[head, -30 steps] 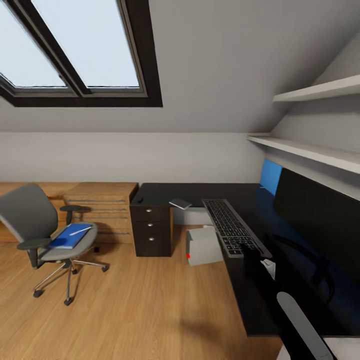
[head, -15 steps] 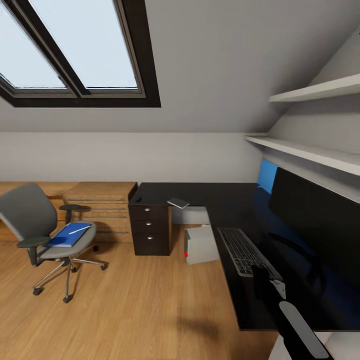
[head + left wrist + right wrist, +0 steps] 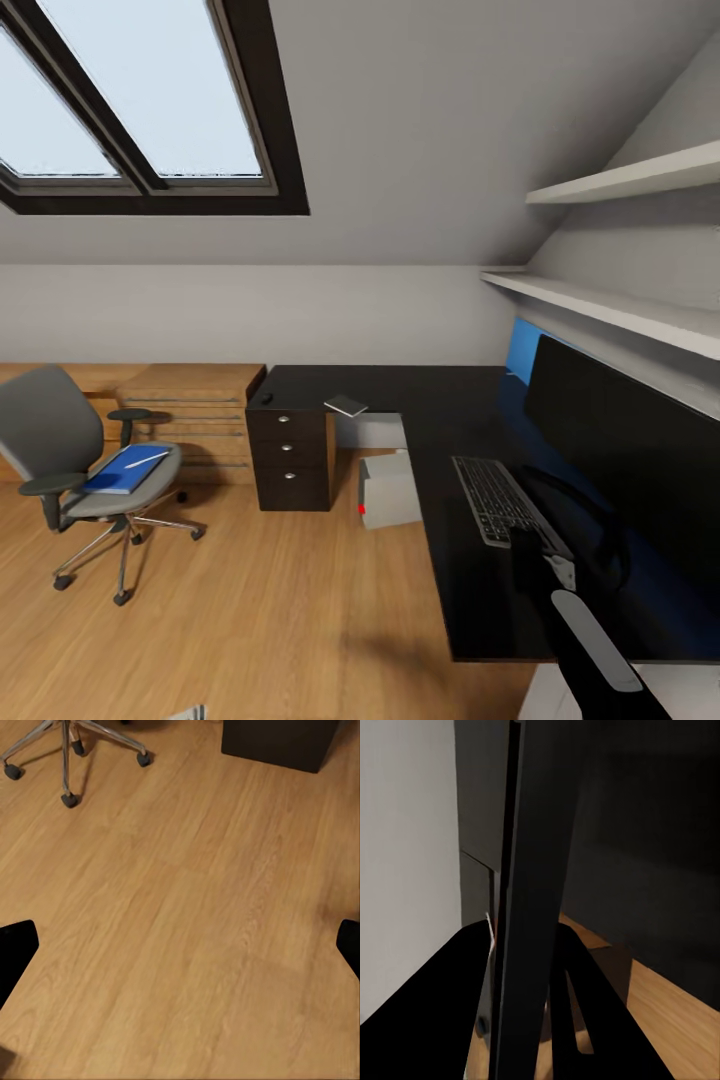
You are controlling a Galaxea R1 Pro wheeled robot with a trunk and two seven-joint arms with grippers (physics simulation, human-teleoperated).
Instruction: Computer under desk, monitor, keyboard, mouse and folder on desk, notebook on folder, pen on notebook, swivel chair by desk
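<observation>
A: Where is the keyboard (image 3: 498,498) in relation to the right gripper (image 3: 540,560)?

B: The gripper sits at the keyboard's near end, over the desk (image 3: 440,420). In the right wrist view its two fingers (image 3: 450,1005) press on either side of a thin dark slab seen edge-on, the keyboard (image 3: 529,945), so it is pinching the keyboard. The rest of the keyboard stretches away from the gripper along the black top.

A: And the monitor (image 3: 620,450)?

B: Just beside the gripper on its right, standing on the desk, with its foot (image 3: 575,515) close to the keyboard's near end.

A: The left gripper (image 3: 180,945)?

B: Its fingertips (image 3: 15,952) are spread wide apart, with bare wooden floor (image 3: 187,907) between them. Ahead of it lie the castors of the swivel chair (image 3: 67,757).

A: What sits far from the right gripper?

B: The swivel chair (image 3: 70,460), well off to its left across the floor, carries the folder (image 3: 122,470) on its seat, with the pen (image 3: 146,460) lying on top. The computer (image 3: 388,490) stands on the floor under the desk, ahead and to the left of the gripper. A small dark mouse (image 3: 266,398) and a flat grey notebook (image 3: 346,405) lie on the far part of the desk, above the drawers (image 3: 290,460).
</observation>
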